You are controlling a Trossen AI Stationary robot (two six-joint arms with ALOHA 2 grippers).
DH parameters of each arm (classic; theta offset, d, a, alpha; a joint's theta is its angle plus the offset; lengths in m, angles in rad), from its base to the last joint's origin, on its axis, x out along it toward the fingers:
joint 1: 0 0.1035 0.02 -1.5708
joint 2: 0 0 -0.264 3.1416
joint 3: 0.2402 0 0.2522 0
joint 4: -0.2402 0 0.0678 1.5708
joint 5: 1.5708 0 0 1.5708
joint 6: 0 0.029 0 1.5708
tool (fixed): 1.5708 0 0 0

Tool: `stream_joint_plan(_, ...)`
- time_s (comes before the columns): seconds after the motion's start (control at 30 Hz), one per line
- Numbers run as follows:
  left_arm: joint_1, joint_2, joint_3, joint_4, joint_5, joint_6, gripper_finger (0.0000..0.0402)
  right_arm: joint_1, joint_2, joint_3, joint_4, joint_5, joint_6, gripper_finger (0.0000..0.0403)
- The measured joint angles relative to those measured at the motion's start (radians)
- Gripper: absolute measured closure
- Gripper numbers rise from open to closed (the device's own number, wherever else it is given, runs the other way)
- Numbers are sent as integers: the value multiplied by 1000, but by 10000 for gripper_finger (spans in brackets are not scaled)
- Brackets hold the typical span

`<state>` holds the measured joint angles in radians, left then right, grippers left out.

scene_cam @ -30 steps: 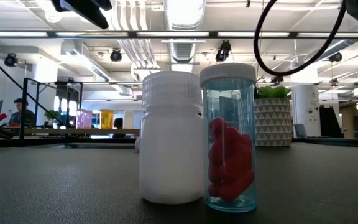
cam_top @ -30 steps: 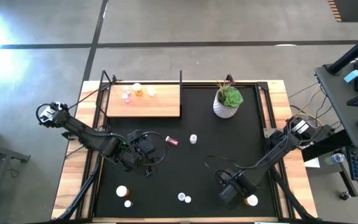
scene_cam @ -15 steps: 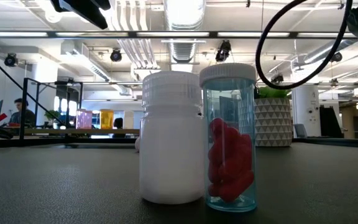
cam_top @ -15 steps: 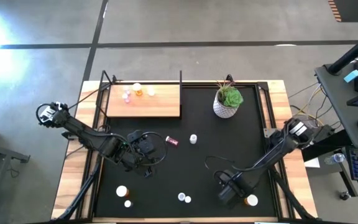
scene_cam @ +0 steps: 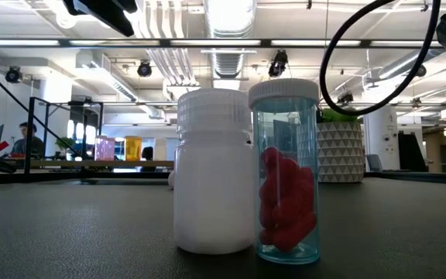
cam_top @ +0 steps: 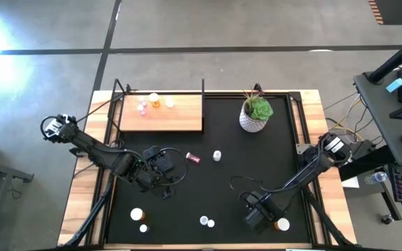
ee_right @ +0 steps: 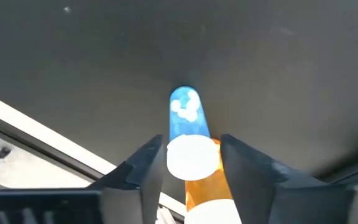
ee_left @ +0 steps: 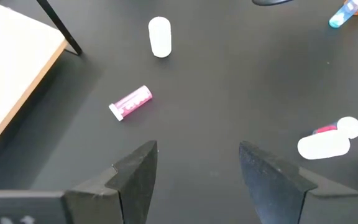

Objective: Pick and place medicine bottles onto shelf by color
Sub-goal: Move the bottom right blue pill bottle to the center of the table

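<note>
Your right gripper [ee_right: 188, 155], lower right of the high view, has narrowed around the blue bottle [ee_right: 201, 186]; contact is unconfirmed, so treat the pick as underway. Left gripper [ee_left: 197, 171] stays spread mid-mat. The shelf [cam_top: 161, 113] sits upper left.

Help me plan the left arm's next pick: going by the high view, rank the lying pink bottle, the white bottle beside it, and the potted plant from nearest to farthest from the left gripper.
From the left gripper:
1. Pink bottle, lying on the mat just beside it.
2. White bottle, a little beyond the pink one.
3. Potted plant, at the mat's far edge toward the right arm's side.
</note>
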<state>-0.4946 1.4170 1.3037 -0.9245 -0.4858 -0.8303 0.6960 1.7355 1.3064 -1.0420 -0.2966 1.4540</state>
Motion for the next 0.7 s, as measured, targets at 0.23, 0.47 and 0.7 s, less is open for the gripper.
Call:
stream_joint_plan(0.23, 0, 0, 0, -1, 2, 7, 191, -3, 0, 14, 2, -2, 0, 297)
stream_joint_plan(0.47, 0, -28, 2, -21, 4, 26, 191, -78, 0, 71, 1, 10, -91, 289)
stream_joint_plan(0.7, 1, -89, 3, -37, 3, 29, 191, -275, 0, 129, 0, 47, -285, 290)
